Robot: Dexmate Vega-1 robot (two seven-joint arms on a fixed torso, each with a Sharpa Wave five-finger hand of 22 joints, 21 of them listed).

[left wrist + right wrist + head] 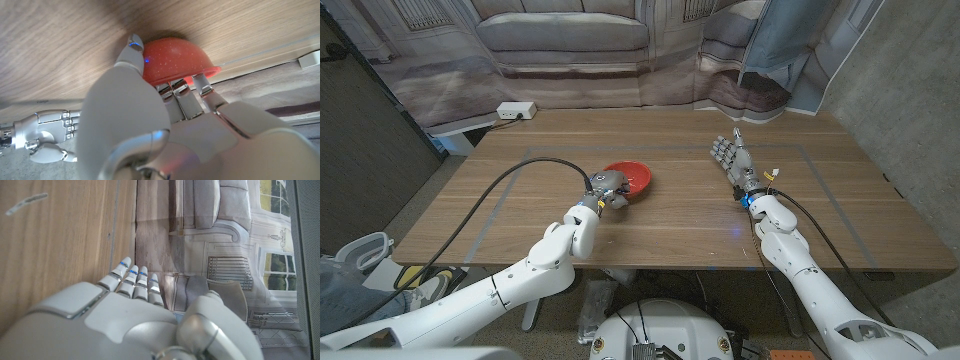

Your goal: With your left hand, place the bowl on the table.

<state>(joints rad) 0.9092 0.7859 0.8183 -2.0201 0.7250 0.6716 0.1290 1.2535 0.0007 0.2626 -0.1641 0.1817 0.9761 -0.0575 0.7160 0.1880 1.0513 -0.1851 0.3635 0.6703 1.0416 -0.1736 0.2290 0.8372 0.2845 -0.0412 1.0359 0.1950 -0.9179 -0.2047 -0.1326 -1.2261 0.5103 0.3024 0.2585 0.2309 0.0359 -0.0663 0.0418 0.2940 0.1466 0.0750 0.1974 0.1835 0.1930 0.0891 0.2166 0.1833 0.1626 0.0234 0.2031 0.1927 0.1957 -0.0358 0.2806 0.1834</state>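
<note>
You have even, moderately dim indoor light on the table [670,220]; no hard glare on the wood, only a soft sheen around the red bowl [628,179]. The bowl casts a faint, short shadow just beside itself. In the left wrist view your left hand [165,125] is close to the lens and blurred, while the bowl [175,57] beyond it is sharper. In the right wrist view the right hand [125,320] is soft-focused too.

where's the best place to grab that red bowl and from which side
Probably by the rim of the red bowl on its near left edge, where the left hand already grips it. The rim is thin and flared, so fingers fit over it, thumb outside.
</note>
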